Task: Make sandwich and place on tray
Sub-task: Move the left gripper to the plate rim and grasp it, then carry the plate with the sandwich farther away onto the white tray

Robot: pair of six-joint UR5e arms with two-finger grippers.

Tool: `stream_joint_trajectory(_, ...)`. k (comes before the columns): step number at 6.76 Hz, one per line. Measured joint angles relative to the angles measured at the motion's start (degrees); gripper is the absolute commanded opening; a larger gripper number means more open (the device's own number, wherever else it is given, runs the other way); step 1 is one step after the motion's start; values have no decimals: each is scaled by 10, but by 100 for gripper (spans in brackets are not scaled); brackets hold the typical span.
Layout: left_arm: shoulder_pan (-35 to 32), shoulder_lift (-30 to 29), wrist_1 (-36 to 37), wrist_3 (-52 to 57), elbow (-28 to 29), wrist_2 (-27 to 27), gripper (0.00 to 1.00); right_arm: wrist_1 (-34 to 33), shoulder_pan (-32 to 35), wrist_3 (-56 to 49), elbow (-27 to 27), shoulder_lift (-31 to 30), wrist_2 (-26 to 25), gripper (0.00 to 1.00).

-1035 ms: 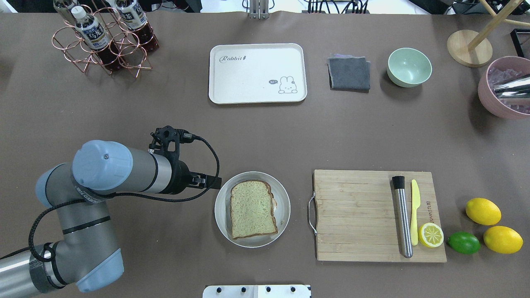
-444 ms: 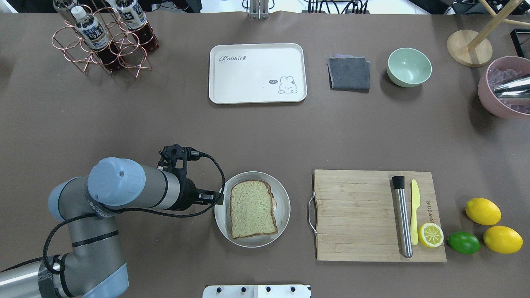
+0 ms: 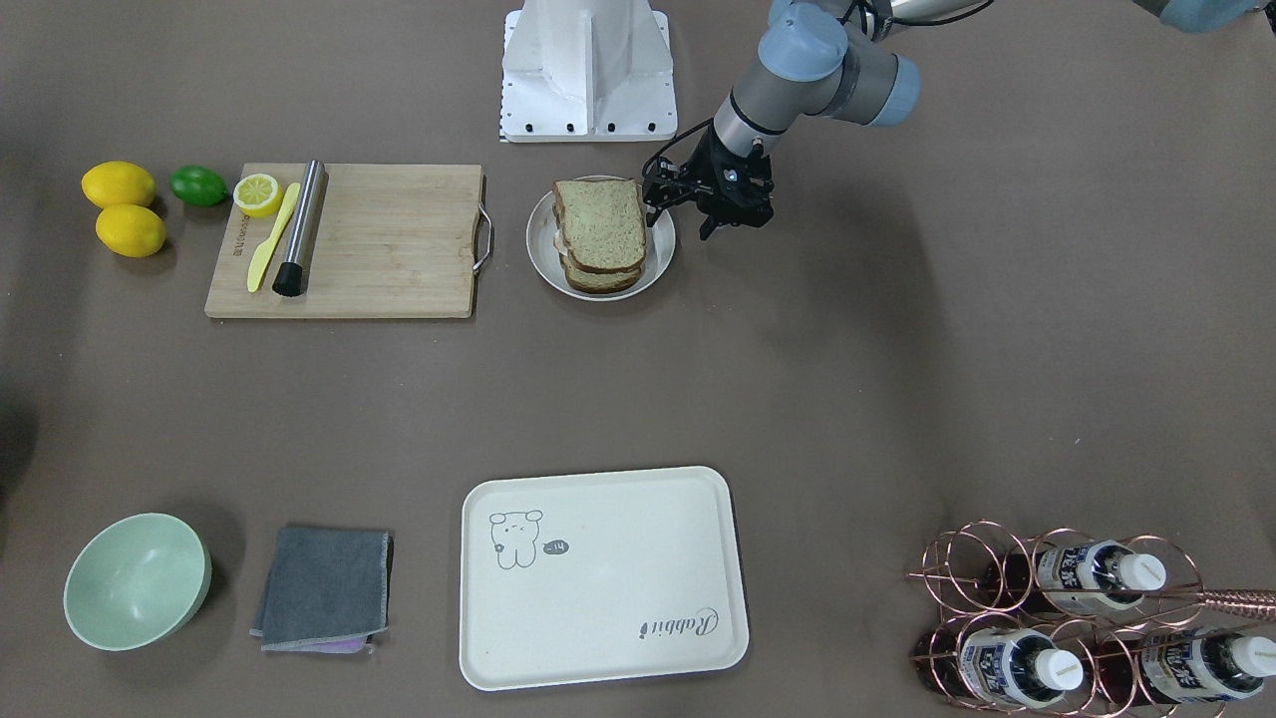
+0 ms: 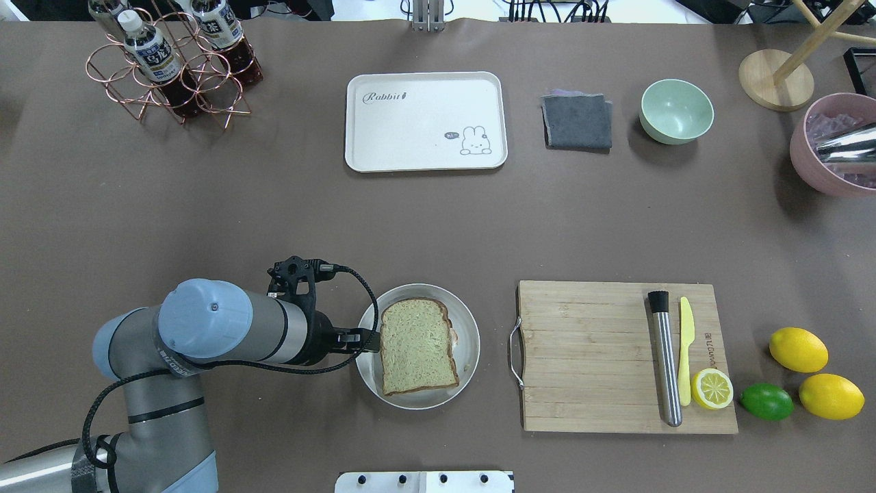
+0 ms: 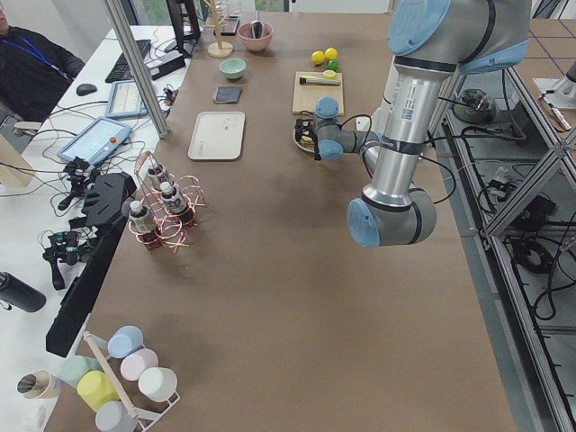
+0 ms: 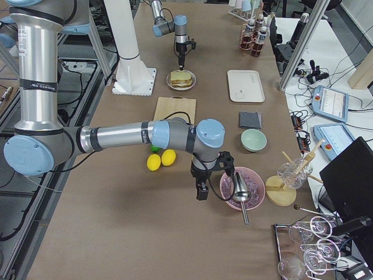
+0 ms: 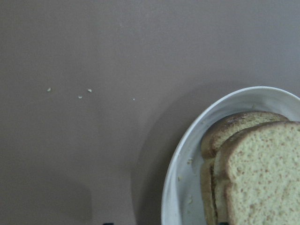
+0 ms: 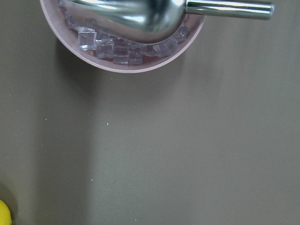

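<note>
The sandwich (image 4: 417, 346) sits on the round grey plate (image 4: 471, 359). Two seeded slices are stacked, and a pale sliver shows between them at the edge on the robot's right.

The left fingers (image 4: 359, 339) hang low at the plate's rim on the robot's left side, pointing down. In the left wrist view two dark tips just show at the bottom edge, set apart, one on the bench side of the rim and the other on the bread side. So the fingers are parted, and they have hold of nothing. Whether a tip touches the crust I cannot tell.

The tray (image 4: 424, 123) lies well apart from the plate, straight across the bench (image 4: 274, 205) on the side away from the robot.

A wooden board (image 4: 588, 356) lies near the plate on the robot's right, with its wire handle turned toward the plate. At the board's end away from the plate lie a steel muddler (image 4: 665, 363), a yellow knife (image 4: 686, 349) and a lemon half (image 4: 712, 388). Beyond the board from the plate are a lime (image 4: 766, 401) and two lemons (image 4: 798, 349).

A grey cloth (image 4: 578, 122) and a green bowl (image 4: 676, 111) lie across the bench from the plate, on the tray's right. A copper bottle rack (image 4: 171, 68) stands far from the plate on the robot's left.

The right fingers (image 6: 202, 191) hang well apart from the plate, past the lemons. They are beside a pink bowl (image 8: 140, 69) that holds ice cubes (image 8: 86, 37) and a metal scoop (image 8: 140, 14). Whether they are parted or closed I cannot tell.
</note>
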Motion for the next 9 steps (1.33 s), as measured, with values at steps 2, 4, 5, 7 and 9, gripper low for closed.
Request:
stream_joint_trajectory(2, 2, -2, -1, -13, 7, 4, 64, 0, 0, 0, 0, -2, 0, 100)
stream_joint_trajectory(4, 3, -3, -6, -15, 10, 11, 50, 0, 0, 0, 0, -2, 0, 100)
stream_joint_trajectory(5, 4, -4, -13, -15, 14, 12, 50, 0, 0, 0, 0, -3, 1, 100)
stream_joint_trajectory(7, 9, -7, -19, -15, 19, 12, 42, 0, 0, 0, 0, -3, 0, 100)
stream_joint_trajectory(9, 11, -10, -19, -15, 22, 13, 0, 0, 0, 0, -1, -3, 1, 100)
